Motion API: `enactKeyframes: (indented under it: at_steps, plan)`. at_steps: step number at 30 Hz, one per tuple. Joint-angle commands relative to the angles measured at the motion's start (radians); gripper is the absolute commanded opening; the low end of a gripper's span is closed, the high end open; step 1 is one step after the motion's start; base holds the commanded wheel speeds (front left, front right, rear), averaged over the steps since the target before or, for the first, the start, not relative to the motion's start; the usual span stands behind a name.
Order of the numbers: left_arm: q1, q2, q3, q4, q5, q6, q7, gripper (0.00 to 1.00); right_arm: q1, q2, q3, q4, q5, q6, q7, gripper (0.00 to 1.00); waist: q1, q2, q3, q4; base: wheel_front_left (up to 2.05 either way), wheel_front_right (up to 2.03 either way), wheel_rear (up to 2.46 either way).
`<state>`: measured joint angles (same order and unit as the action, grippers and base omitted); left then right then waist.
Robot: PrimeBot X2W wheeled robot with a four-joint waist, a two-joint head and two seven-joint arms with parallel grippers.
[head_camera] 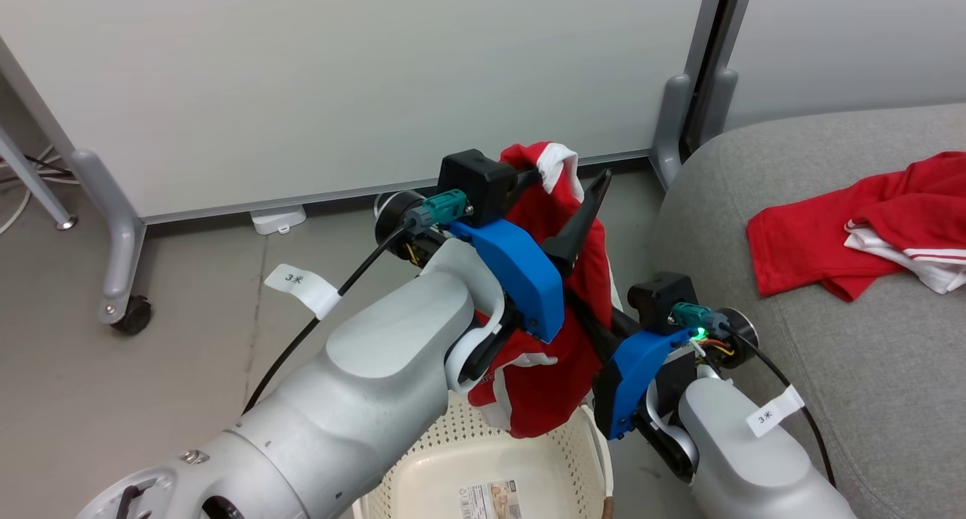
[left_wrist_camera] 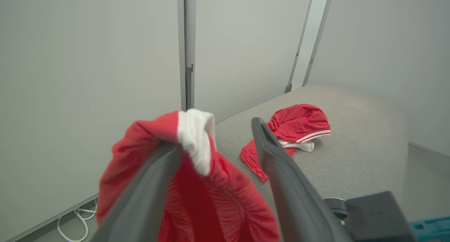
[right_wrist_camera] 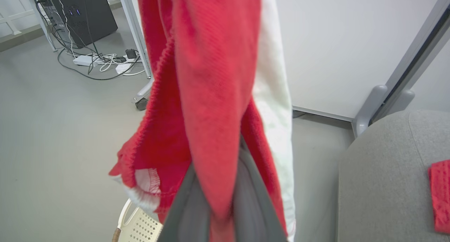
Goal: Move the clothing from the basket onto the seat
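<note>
While the left end effector (left_wrist_camera: pixel 216 134) gapes wide, the right end effector (right_wrist_camera: pixel 225 178) pinches a red garment (right_wrist_camera: pixel 211 76), basket (head_camera: pixel 445 459) below it.

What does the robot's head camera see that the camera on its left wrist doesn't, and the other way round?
Head view extras: the white basket under the hanging red garment, a paper label inside it, and a wheel on the wall's leg.

Left wrist view extras: a close look along the left fingers, spread wide, with the garment draped over one.

Both: the hanging garment, the other red garment lying on the grey seat, and pale wall panels.
</note>
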<state>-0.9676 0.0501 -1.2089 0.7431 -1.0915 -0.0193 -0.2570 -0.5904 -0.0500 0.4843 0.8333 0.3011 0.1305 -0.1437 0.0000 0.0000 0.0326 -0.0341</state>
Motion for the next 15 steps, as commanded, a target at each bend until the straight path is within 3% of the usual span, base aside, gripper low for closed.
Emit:
enactKeyframes:
  at_steps: [1, 15]
  plan:
    - [-0.007, 0.001, -0.003, 0.004, -0.005, 0.002, -0.005, 1.00, -0.016, -0.001, 0.003, 0.006, 0.008, 0.001, -0.006, 0.00, 0.0000, 0.0000, -0.001, -0.001, 0.00, 0.00, 0.00]
    - [0.088, 0.025, -0.006, 0.029, 0.017, -0.018, -0.009, 1.00, -0.032, -0.001, -0.031, 0.027, 0.003, 0.001, -0.037, 0.00, 0.0000, 0.0000, -0.001, -0.016, 0.00, 0.00, 0.00]
